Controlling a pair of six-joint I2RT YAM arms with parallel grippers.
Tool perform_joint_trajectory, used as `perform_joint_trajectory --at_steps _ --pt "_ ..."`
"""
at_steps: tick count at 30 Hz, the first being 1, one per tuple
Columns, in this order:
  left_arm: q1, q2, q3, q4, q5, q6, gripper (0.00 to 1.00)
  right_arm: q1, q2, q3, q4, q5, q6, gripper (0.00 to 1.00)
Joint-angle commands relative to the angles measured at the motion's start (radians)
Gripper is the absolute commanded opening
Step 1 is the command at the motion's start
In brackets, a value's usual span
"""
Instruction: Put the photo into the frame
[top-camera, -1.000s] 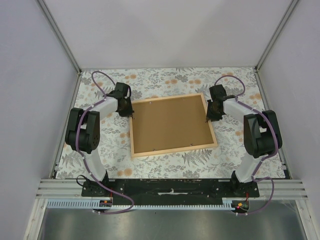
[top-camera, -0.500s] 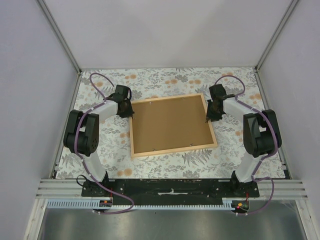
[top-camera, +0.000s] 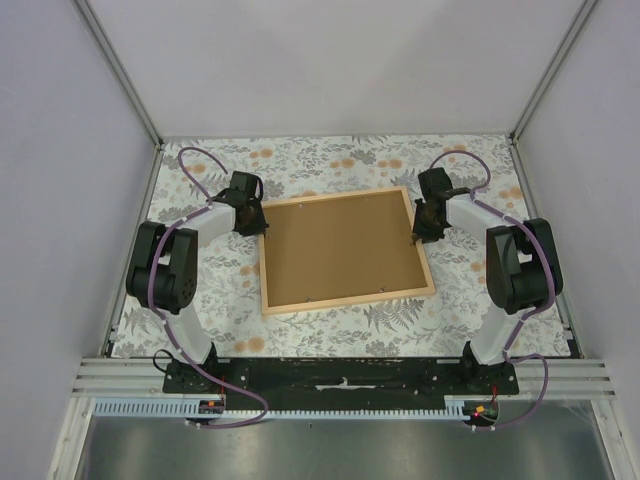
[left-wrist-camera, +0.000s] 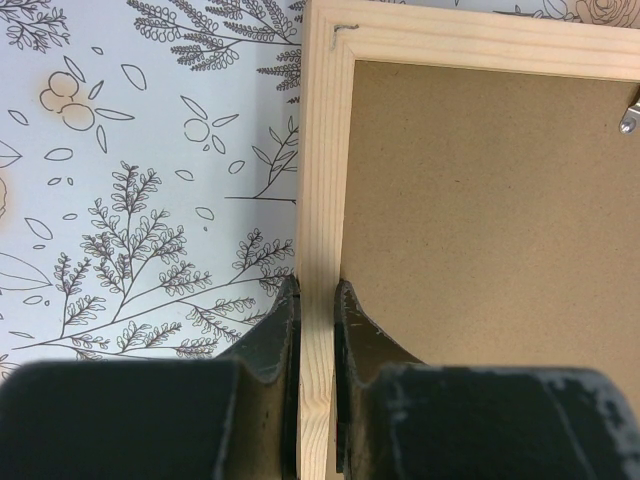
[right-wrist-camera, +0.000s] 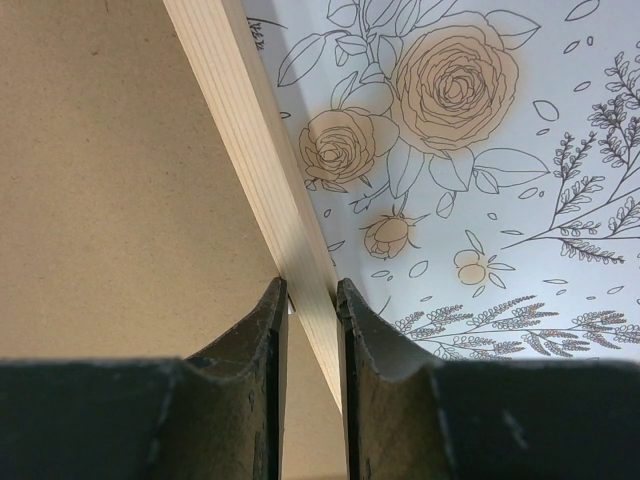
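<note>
frame (top-camera: 349, 299) lay back-up on the counter (top-camera: 330, 165), brown backing board (top-camera: 340, 248) seated in it. left gripper (left-wrist-camera: 317, 300) pinched its left rail, right gripper (right-wrist-camera: 311, 295) its right rail, both closed narrow on the wood, likely for an even lift. photo not visible; presumably under the board.

We are finding open floral worktop (top-camera: 330, 160) beyond the frame (top-camera: 350, 300) and along its near rail. The brown backing board (top-camera: 340, 250) is filling its opening. The left end effector (left-wrist-camera: 316, 305) and right end effector (right-wrist-camera: 311, 300) are clamping opposite side rails, blocking those flanks; the enclosure walls (top-camera: 60, 220) are hemming the outer edges.
</note>
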Motion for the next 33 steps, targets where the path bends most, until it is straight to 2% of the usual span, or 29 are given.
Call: perform_joint_trajectory --at_steps 1,12,20,29,33 --pt "-0.001 -0.011 -0.028 -0.027 -0.002 -0.061 0.02 0.009 0.001 0.047 0.001 -0.048 0.056 0.0" --pt "0.0 -0.014 -0.01 -0.014 0.027 -0.055 0.02 0.009 -0.001 0.045 -0.002 -0.037 0.059 0.0" --pt "0.0 -0.02 0.005 -0.01 0.038 -0.045 0.09 0.008 0.005 0.051 -0.01 -0.04 0.048 0.0" --pt "0.006 -0.043 0.044 -0.018 0.022 -0.015 0.25 0.008 0.009 0.068 -0.019 -0.039 0.033 0.0" --pt "0.008 -0.057 0.077 -0.028 0.016 0.004 0.41 0.008 0.012 0.074 -0.022 -0.039 0.031 0.0"
